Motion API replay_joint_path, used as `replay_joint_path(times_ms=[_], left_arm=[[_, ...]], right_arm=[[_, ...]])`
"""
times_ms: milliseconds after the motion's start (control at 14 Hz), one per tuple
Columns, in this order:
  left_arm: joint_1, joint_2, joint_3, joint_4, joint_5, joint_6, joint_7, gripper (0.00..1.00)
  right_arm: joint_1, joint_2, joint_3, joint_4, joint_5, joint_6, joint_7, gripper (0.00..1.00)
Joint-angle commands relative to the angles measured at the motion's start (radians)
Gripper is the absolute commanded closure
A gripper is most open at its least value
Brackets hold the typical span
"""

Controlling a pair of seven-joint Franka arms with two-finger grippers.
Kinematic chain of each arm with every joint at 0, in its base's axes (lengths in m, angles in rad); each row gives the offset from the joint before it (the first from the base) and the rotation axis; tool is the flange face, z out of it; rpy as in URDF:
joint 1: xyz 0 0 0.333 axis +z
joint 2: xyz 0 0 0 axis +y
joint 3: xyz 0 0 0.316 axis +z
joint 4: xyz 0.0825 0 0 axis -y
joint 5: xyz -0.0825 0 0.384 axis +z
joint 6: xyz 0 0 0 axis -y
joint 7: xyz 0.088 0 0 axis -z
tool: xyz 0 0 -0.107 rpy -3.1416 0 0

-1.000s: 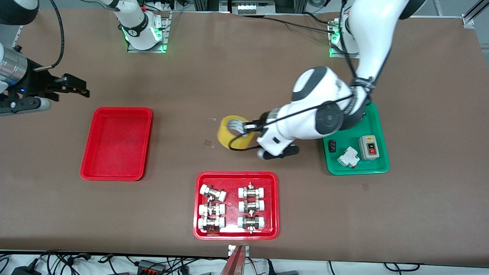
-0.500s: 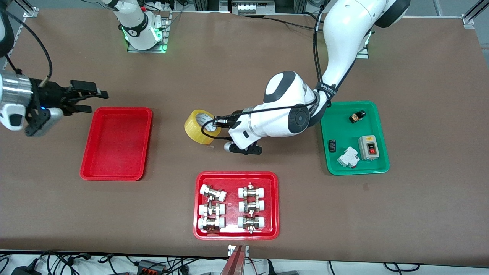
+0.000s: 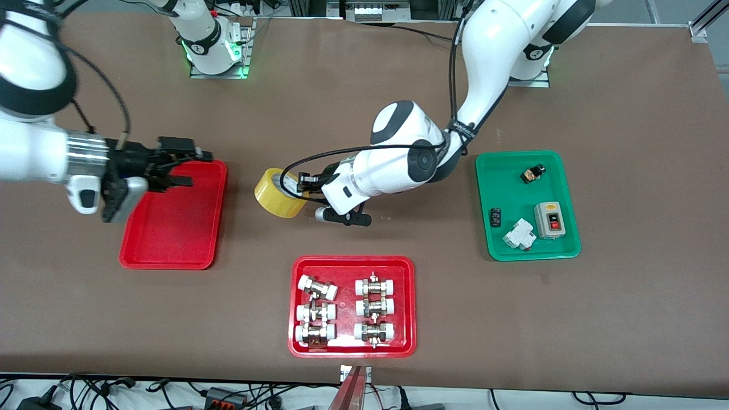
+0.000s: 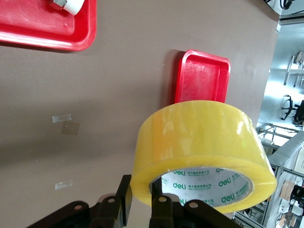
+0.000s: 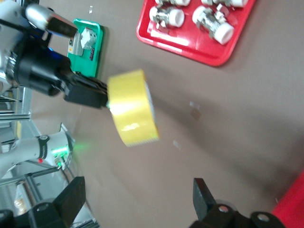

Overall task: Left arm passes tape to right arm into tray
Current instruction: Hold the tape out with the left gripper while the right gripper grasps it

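left gripper (image 3: 300, 183) clamped through the wall of the tape (image 3: 277, 192), fingertips partly hidden in the core, carried above mid-table. right gripper (image 3: 183, 166) spread wide, holding nothing, over the tray (image 3: 171, 250) corner toward mid-table.

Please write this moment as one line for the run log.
phase: handover approach | left tool: shut on tape roll, above table | right tool: open, over plain red tray, facing tape roll | tape roll not yet passed

Glossy plastic tape (image 4: 199, 137); matt brown tabletop (image 3: 626, 319).
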Motion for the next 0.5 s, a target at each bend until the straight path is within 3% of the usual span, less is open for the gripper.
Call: replay_joint_path(times_ms=[0, 429], left_arm=[[-0.004, 0.018, 0.002, 0.046, -0.028, 0.004, 0.032, 1.00], [-0.032, 0.070, 0.002, 0.108, -0.028, 0.076, 0.030, 1.00]], right_arm=[[0.053, 0.029, -0.004, -0.018, 0.025, 0.096, -0.018, 0.00], [0.142, 0.106, -0.004, -0.017, 0.026, 0.251, -0.019, 0.00]])
